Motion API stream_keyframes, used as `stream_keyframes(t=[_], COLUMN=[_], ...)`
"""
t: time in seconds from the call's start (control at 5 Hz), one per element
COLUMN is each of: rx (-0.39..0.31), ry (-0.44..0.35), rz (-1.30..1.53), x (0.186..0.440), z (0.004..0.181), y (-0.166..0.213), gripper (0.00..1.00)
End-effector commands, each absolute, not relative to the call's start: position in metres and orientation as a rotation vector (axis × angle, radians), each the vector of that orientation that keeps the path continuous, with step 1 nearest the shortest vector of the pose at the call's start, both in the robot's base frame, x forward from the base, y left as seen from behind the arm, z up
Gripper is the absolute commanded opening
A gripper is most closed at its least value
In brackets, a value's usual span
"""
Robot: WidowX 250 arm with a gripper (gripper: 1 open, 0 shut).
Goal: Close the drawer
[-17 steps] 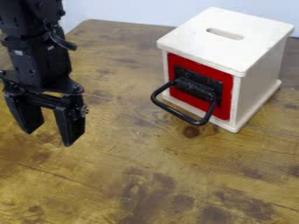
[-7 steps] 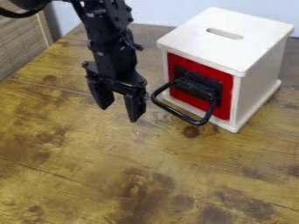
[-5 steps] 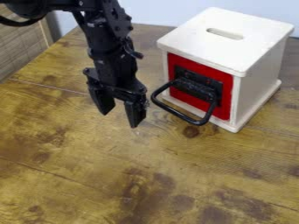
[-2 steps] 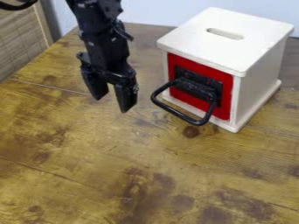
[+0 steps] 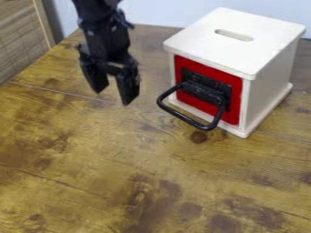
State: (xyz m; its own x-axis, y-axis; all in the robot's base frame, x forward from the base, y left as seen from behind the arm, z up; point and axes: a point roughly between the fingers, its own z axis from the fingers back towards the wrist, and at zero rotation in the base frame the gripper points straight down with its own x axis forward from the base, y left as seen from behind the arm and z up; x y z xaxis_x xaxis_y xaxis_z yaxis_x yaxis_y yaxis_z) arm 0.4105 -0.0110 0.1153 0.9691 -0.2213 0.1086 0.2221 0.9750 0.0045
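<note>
Gripper in upper left of frame, pointing down over the table; jaws spread wide, holding nothing. Drawer sits at right centre in the pale wooden box, red front facing left, black loop handle projecting. Gripper stands near the handle, apart from it.

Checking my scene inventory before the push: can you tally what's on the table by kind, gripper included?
Wooden box: 1
Drawer with black loop handle: 1
Gripper, jaws open, holding nothing: 1
Total: 3
</note>
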Motion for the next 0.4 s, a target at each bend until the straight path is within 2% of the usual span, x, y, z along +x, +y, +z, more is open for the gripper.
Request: stream_keyframes(t=[0.0,0.2], rx=[0.0,0.001], ry=[-0.171,-0.18], rz=[-0.235,-0.218], x=[0.423,0.431], z=[0.136,0.133], y=[-0.04,-0.058], gripper=[1.0,1.0])
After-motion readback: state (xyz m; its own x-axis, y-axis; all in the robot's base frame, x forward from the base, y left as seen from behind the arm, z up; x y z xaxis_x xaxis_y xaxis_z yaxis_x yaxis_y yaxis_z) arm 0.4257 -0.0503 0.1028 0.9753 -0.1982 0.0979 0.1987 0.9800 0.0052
